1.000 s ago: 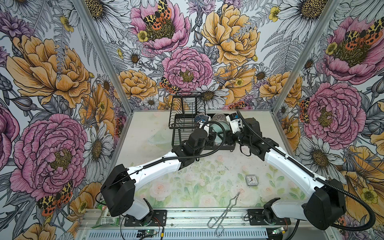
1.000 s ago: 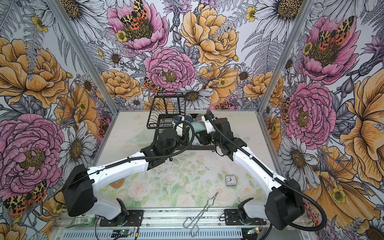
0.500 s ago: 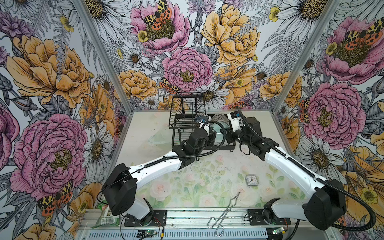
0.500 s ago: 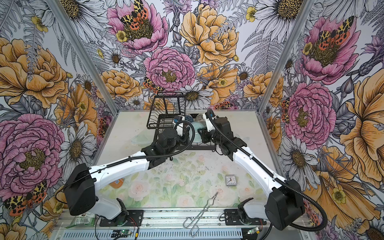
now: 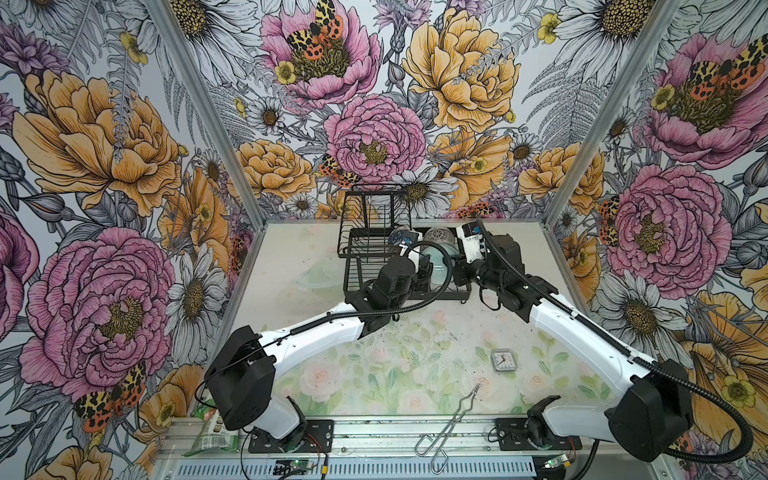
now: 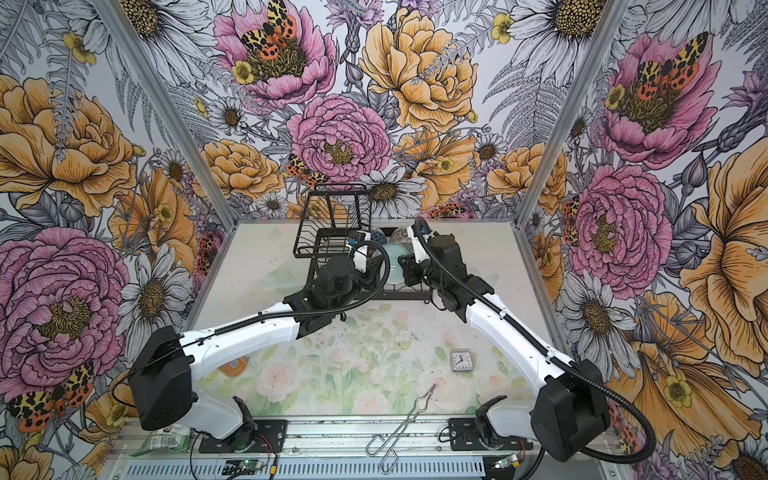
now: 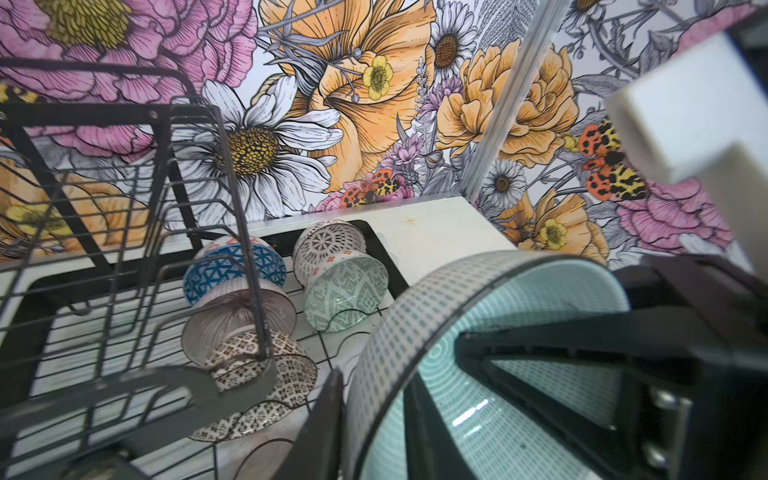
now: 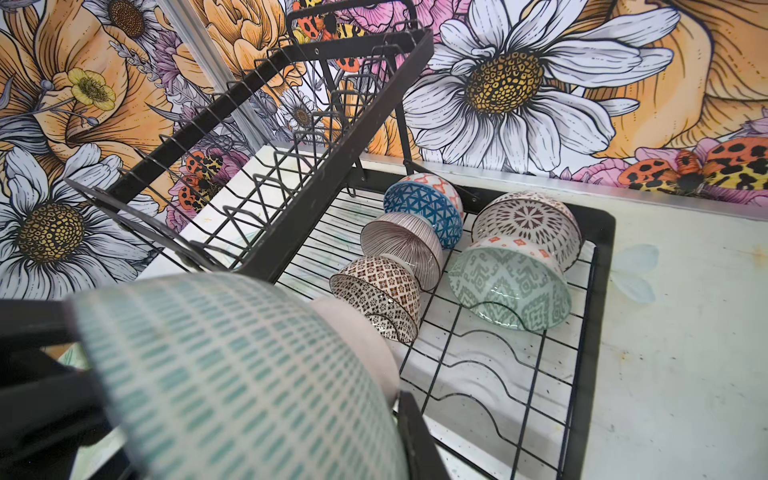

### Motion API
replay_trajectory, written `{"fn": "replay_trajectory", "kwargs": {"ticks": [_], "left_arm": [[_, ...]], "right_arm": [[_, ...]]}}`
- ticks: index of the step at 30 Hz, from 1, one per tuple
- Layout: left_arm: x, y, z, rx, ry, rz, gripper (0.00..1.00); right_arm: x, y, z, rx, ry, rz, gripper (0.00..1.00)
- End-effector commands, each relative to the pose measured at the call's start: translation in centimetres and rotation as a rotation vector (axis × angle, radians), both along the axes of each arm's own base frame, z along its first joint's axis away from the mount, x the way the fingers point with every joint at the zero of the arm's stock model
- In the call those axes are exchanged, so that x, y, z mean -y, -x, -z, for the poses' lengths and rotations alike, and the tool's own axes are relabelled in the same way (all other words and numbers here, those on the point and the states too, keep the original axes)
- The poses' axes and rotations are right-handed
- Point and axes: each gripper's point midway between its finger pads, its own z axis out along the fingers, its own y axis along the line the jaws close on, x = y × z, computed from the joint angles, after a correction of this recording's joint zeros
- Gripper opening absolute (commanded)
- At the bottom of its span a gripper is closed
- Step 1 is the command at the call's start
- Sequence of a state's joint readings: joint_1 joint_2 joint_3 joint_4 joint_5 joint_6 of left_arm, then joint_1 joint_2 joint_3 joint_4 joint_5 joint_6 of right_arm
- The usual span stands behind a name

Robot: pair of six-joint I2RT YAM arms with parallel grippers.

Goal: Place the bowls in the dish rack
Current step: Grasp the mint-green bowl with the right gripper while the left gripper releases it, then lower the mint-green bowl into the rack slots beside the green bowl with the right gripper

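Note:
A mint bowl (image 5: 437,266) (image 6: 392,258) hangs on edge over the front of the black wire dish rack (image 5: 466,291), between both grippers. My right gripper (image 5: 457,266) is shut on its wall. One of its fingers (image 8: 415,436) presses the outside near the foot, and the other shows inside the bowl (image 7: 540,353). My left gripper (image 7: 374,386) straddles the rim with its jaws loosened. Several patterned bowls lie tilted on the rack's base grid: blue triangles (image 8: 424,203), stripes (image 8: 399,241), mosaic (image 8: 378,291), green-grey (image 8: 511,286), dotted (image 8: 532,220).
The rack's raised shelf tier (image 5: 370,216) stands over its left half. A clear glass dish (image 5: 320,276) sits left of the rack. A small clock (image 5: 500,360) and metal tongs (image 5: 453,419) lie near the front. A packet (image 5: 212,432) rests at the front left edge.
My right gripper has closed on the mint bowl. My left gripper's jaws, shut on the rim before, have loosened. The bowl has stayed over the rack.

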State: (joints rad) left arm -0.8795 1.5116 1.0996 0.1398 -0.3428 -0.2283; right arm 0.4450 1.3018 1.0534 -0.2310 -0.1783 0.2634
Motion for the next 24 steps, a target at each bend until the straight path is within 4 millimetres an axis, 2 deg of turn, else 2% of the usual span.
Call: {"fn": "replay_trajectory", "kwargs": {"ticks": [1, 5, 8, 14, 19, 24], "left_arm": [[0.6, 0.9, -2.1, 0.039, 0.037, 0.061, 0.46], [0.0, 1.6, -2.3, 0.062, -0.036, 0.074, 0.8], [-0.8, 2.1, -2.1, 0.058, -0.103, 0.073, 0.99], [-2.7, 2.9, -1.2, 0.018, -0.2, 0.086, 0.99], [-4.0, 3.1, 0.1, -0.025, -0.256, 0.086, 0.99], [-4.6, 3.1, 1.0, -0.052, -0.259, 0.082, 0.99]], "right_arm": [[0.3, -0.2, -2.3, 0.088, -0.015, 0.012, 0.0], [0.9, -0.5, -2.1, 0.104, 0.017, 0.034, 0.0], [1.7, -1.0, -2.1, 0.129, 0.058, 0.063, 0.0], [4.0, -3.0, -1.9, 0.21, 0.196, 0.131, 0.0], [5.8, -5.4, -1.7, 0.418, 0.362, 0.218, 0.0], [5.5, -7.0, -1.0, 0.621, 0.531, 0.187, 0.0]]}}
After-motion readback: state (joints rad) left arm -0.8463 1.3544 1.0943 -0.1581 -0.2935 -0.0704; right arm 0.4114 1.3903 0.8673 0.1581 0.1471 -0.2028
